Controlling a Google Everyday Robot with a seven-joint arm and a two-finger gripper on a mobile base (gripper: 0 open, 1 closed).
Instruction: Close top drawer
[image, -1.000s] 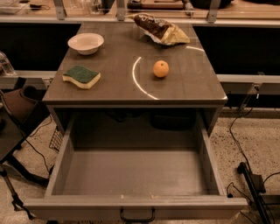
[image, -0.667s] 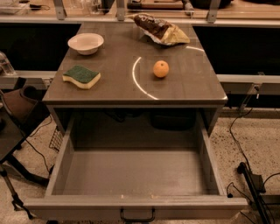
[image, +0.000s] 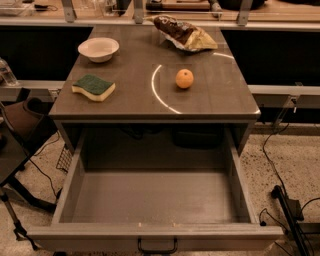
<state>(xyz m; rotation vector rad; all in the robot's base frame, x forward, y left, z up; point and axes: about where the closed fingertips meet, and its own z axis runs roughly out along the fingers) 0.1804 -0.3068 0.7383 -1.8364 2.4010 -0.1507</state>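
The top drawer (image: 155, 197) of the grey cabinet is pulled fully out toward the camera. It is wide, deep and empty. Its front panel (image: 150, 236) runs along the bottom of the view, with a small dark loop handle (image: 157, 246) at the centre. The gripper and arm are not in view.
The cabinet top (image: 135, 95) holds a white bowl (image: 98, 49), a green and yellow sponge (image: 93, 87), an orange (image: 184, 78) and a chip bag (image: 184, 33). Cables and a dark stand (image: 287, 210) lie on the speckled floor at right. A chair (image: 15, 150) stands at left.
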